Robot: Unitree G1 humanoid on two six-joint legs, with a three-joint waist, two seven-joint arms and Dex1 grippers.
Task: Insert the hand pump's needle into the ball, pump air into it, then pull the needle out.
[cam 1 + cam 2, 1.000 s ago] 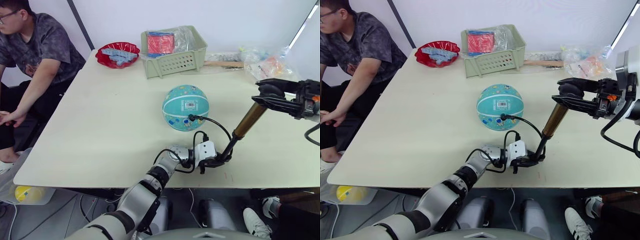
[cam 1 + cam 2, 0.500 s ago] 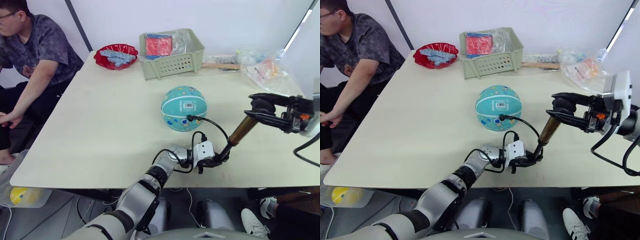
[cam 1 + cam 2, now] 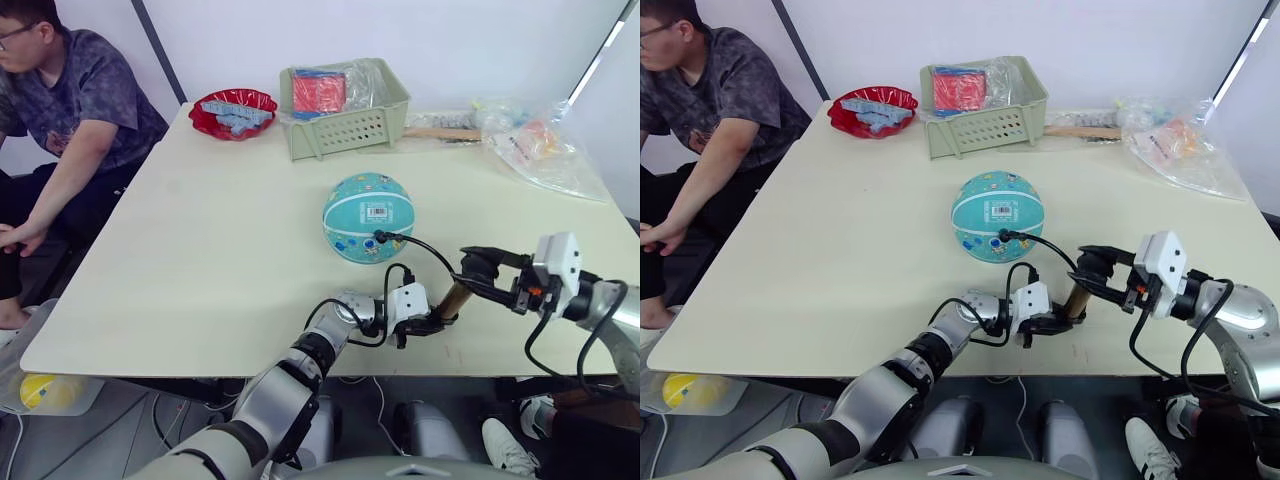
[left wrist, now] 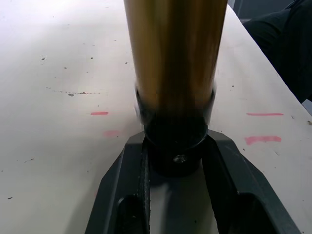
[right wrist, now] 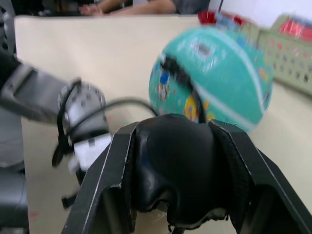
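1. Two grippers hold one hand pump (image 3: 455, 297) between them. The left gripper (image 3: 430, 322) pinches the black base cap at the near end, and in the left wrist view its two fingers (image 4: 229, 170) sit tight on either side of that cap under the gold barrel.
2. The right gripper (image 3: 482, 272) is clamped on the black handle (image 5: 178, 165) at the pump's far end, with a finger pressed against each side of it in the right wrist view.
3. The pump's long axis runs slantwise, from the left gripper low near the table's (image 3: 200, 250) front edge up and rightward to the right gripper. The handle sits close to the barrel, so little of the gold tube shows between the two grips; I judge the plunger is near the bottom of a stroke.
4. The coming move turns on that axis: the right arm must travel along the barrel's line, away from the left gripper to draw, toward it to push, while the left one anchors the base.
5. One teal ball (image 3: 368, 217) rests on the table beyond the pump, nearer the left gripper than the right. One thin black hose (image 3: 425, 246) arcs from the pump's base end to the ball's front face.
6. The needle's fitting (image 3: 380, 237) sits against the ball; the pin itself cannot be made out, presumably seated inside.
7. Other things: one green basket (image 3: 345, 105), one red dish (image 3: 235, 108), several plastic bags (image 3: 540, 140) at the far edge, and one seated person (image 3: 70, 110) beside the table.
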